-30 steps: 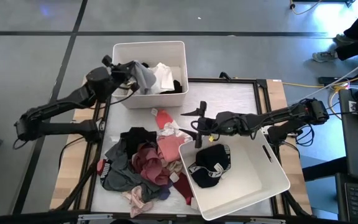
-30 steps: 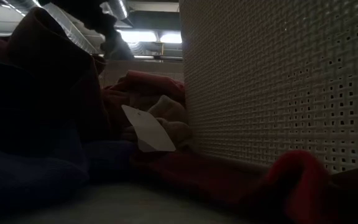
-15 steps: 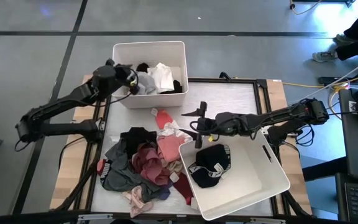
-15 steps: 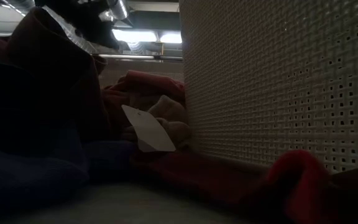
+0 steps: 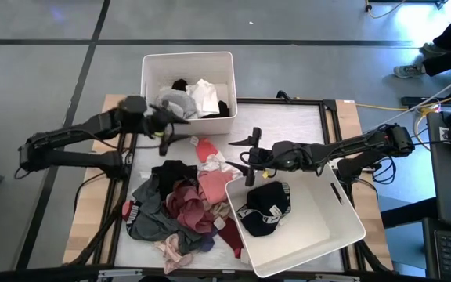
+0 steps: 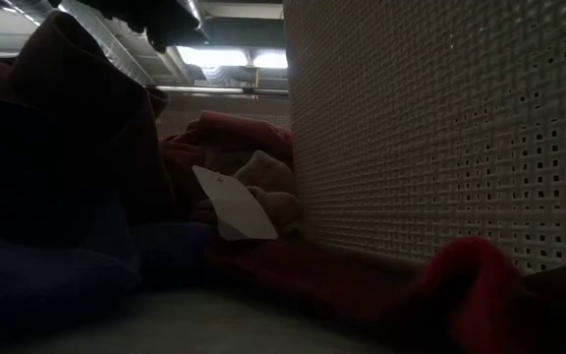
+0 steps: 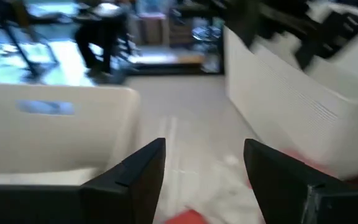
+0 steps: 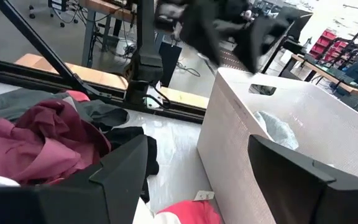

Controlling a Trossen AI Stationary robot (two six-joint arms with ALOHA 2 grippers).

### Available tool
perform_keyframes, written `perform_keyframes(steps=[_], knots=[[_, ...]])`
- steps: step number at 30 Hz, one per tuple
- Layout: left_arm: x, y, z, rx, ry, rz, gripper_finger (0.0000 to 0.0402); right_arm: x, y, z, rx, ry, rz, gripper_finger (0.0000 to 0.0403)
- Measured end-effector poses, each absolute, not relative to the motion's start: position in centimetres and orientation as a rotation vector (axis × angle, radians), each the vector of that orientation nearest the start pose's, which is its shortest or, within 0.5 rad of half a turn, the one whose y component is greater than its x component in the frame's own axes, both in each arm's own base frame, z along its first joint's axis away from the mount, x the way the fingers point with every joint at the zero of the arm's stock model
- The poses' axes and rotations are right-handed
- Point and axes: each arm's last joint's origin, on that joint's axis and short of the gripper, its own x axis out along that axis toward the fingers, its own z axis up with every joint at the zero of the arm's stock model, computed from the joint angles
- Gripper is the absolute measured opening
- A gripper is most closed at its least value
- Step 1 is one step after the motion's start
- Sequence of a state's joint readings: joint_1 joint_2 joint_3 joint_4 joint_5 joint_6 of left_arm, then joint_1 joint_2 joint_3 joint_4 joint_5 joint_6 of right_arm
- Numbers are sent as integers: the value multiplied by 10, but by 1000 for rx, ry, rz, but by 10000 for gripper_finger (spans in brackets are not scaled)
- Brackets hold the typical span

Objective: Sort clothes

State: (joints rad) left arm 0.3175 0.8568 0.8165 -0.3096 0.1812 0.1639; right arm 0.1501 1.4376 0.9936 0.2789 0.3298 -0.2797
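Observation:
The clothes pile (image 5: pixel 180 205) lies on the table's near left in maroon, pink, black and grey pieces; the right wrist view shows its maroon folds (image 8: pixel 36 149). A grey garment (image 5: pixel 174 102) and a white one (image 5: pixel 207 94) lie in the far white bin (image 5: pixel 188 61). A black garment (image 5: pixel 265 207) lies in the near right bin (image 5: pixel 331 235). My left gripper (image 5: pixel 171 131) (image 7: pixel 204 163) hangs open just in front of the far bin, holding nothing. My right gripper (image 5: pixel 243 159) (image 8: pixel 197 168) stands open over the table between the pile and the near bin.
A red piece (image 5: pixel 207 149) lies against a white garment at the pile's far edge, between the two grippers. In the low view, the near bin's perforated wall (image 6: pixel 440 128) stands close by, with a white tag (image 6: pixel 232 205) beside it. Bare table surface (image 5: pixel 288 121) shows at the far right.
My left gripper has opened over the far bin and let go of the grey garment, which now lies in the bin. It has then drawn out of the bin toward the table's near edge. The right arm has kept still.

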Motion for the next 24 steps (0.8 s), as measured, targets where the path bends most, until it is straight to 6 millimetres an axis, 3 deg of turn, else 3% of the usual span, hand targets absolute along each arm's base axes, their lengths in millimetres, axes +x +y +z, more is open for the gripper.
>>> perform_keyframes(steps=[14, 24], knots=[[221, 31, 233, -34, 616, 92, 205, 324, 39, 299, -322, 182, -156, 280], [254, 16, 198, -33, 665, 17, 205, 323, 39, 298, -323, 188, -155, 280]])
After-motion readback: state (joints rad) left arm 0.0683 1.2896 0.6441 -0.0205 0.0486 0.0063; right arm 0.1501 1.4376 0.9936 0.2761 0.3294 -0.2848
